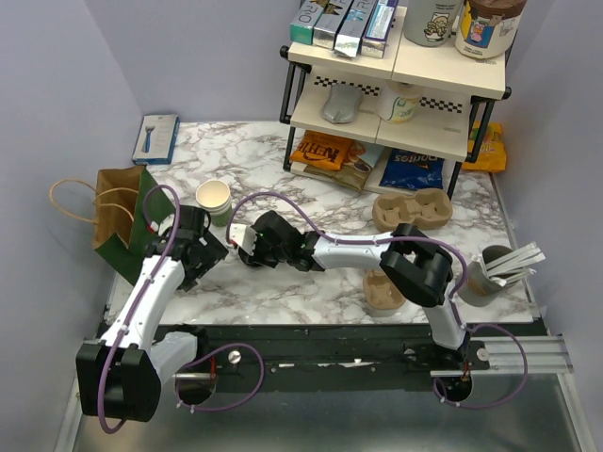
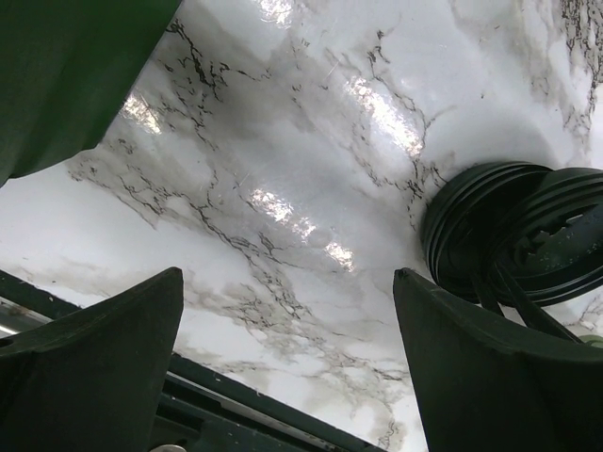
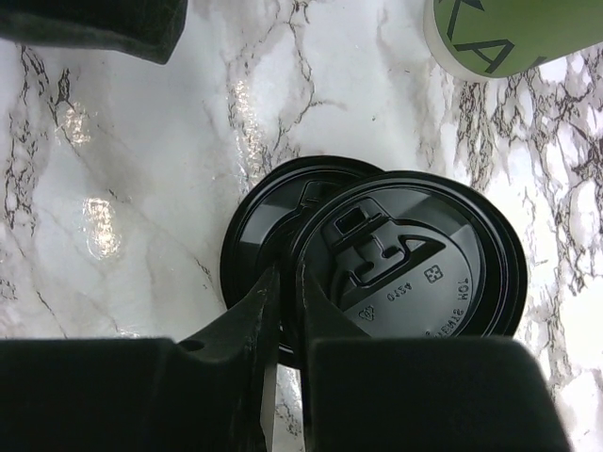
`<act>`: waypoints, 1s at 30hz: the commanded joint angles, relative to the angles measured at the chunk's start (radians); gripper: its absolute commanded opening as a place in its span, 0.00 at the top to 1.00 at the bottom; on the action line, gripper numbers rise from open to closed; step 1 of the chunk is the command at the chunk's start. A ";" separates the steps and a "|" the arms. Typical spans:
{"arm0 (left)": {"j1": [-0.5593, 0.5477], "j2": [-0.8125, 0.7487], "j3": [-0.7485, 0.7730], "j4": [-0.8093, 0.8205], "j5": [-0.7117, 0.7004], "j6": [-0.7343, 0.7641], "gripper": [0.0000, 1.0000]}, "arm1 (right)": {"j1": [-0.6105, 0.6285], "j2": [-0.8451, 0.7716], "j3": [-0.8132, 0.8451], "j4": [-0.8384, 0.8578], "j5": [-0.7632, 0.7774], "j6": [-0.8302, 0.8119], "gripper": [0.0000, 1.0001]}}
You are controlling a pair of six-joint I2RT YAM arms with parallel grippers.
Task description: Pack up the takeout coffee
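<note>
The dark-green cup (image 1: 214,200) with a cream inside stands open on the marble, just beyond both grippers; its green wall shows at the top right of the right wrist view (image 3: 509,38). My right gripper (image 3: 287,292) is shut on the rim of a black lid (image 3: 415,259), which sits partly over a second black lid (image 3: 252,235) lying on the table. In the top view the right gripper (image 1: 247,250) is near the cup. My left gripper (image 2: 287,358) is open and empty, low over the marble, with the black lids (image 2: 499,235) to its right; in the top view the left gripper (image 1: 209,252) is close to the right one.
A brown and green paper bag (image 1: 118,221) lies at the left; its green side shows in the left wrist view (image 2: 66,75). Two pulp cup carriers (image 1: 412,209) (image 1: 382,292) and a grey cup with white sticks (image 1: 485,275) are at the right. A snack shelf (image 1: 396,94) stands behind.
</note>
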 commanded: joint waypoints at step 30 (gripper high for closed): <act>0.008 -0.679 -0.317 0.520 0.450 -0.202 0.01 | -0.205 -0.277 0.034 -0.072 -0.779 0.603 0.99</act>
